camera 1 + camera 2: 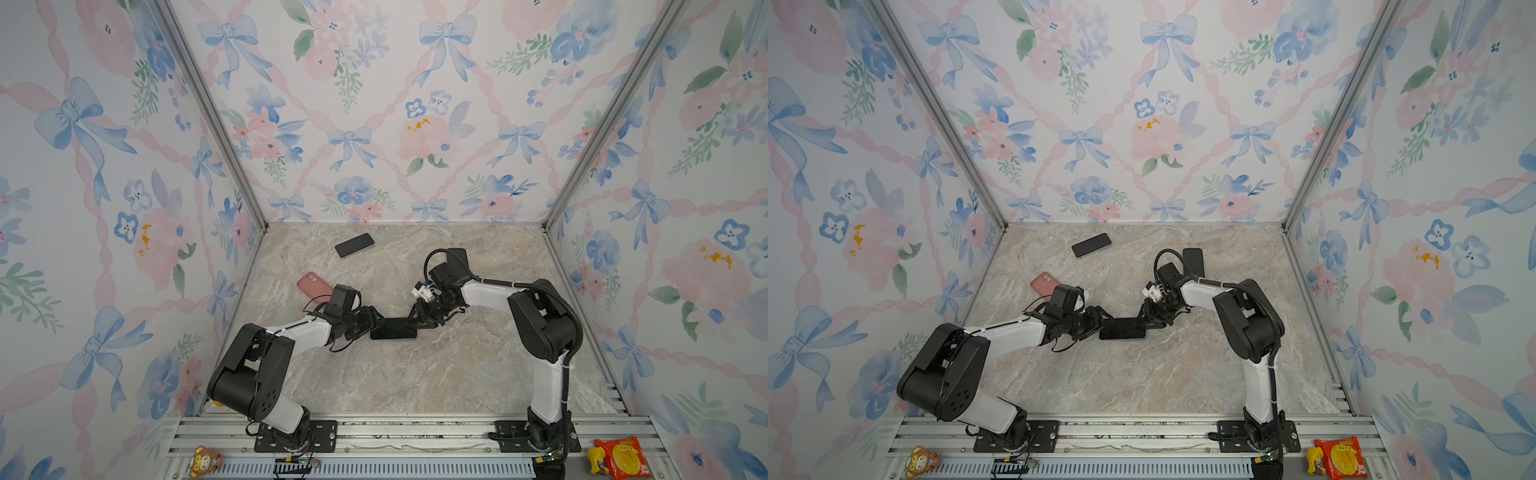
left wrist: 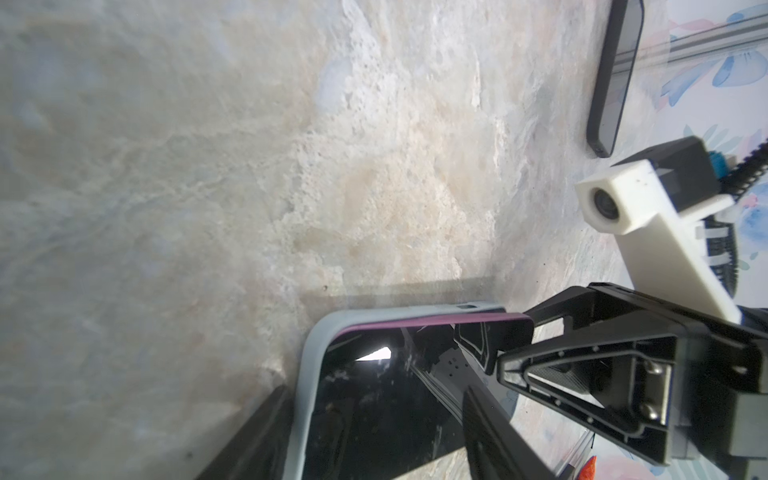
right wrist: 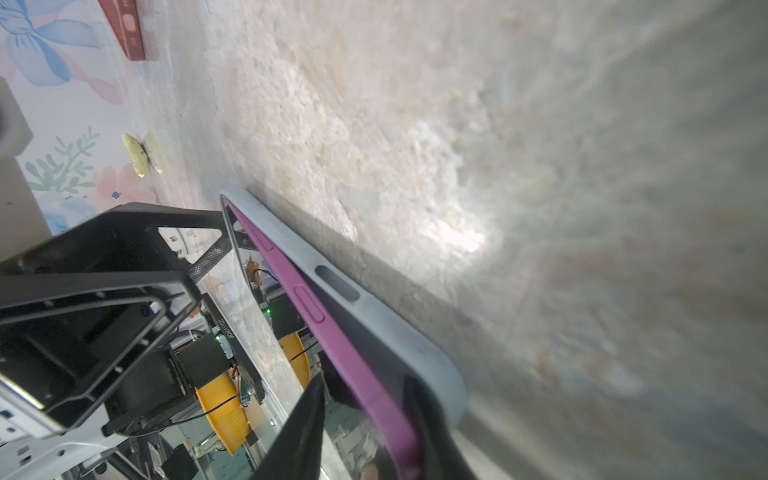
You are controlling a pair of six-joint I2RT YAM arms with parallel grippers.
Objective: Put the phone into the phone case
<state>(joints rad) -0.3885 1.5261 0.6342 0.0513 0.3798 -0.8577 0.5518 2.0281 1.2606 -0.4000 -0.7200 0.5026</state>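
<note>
Phone [image 1: 393, 328] lies mid-table lengthwise between both arms: left gripper [image 1: 375, 322] part open at the phone case's end, right gripper [image 1: 415, 321] at the raised end, grip unclear.

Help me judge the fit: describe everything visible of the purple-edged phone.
The phone has a glossy black screen facing up and a purple frame with side buttons. It sits in the grey case on the table, not fully seated: one long edge stands above the rim toward the right gripper, whose open jaws straddle that corner. The left gripper is part open at the case's end.
</note>
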